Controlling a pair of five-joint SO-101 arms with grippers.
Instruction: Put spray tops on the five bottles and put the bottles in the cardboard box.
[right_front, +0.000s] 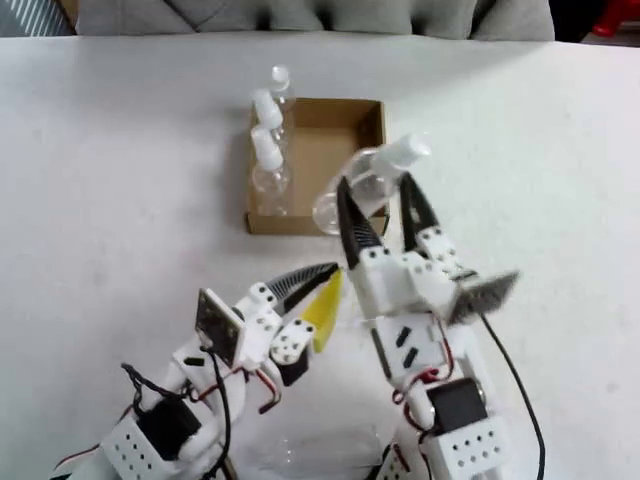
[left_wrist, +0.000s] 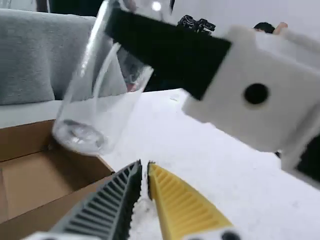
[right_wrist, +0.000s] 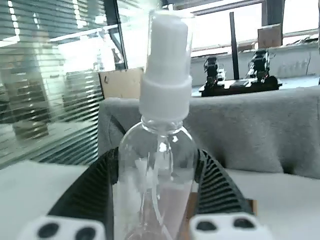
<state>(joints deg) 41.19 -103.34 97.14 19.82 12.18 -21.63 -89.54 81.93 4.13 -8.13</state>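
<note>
Right tool (right_front: 373, 185) has a bottle! Its two black fingers are clamped on the clear bottle (right_front: 362, 182), one on each side of the body. From the right wrist the grip is plain: the bottle (right_wrist: 159, 150) sits between the ridged pads, with a white spray top (right_wrist: 166, 70) fitted on the neck. That bottle hangs tilted above the cardboard box (right_front: 330, 140), over the box corner nearest the arms on the right-edge side, cap pointing toward the tabletop's right edge.

The one box sits on the white tabletop (right_front: 120, 150), out toward the far edge. Inside it, along the wall facing the tabletop's left edge, I count what look like three capped bottles (right_front: 270, 165) lying in a row, white tops toward the far edge. They overlap, so the count is hard to confirm.

Left tool (right_front: 322, 282) is closed on nothing, black and yellow jaws pressed together, low over the tabletop just short of the box's near wall. From its own camera, the left tool (left_wrist: 144, 172) points at the box (left_wrist: 30, 175), with the held bottle's base (left_wrist: 80, 132) above.

Near edge, between the arm bases: a clear shape (right_front: 320, 452), too faint to identify.
</note>
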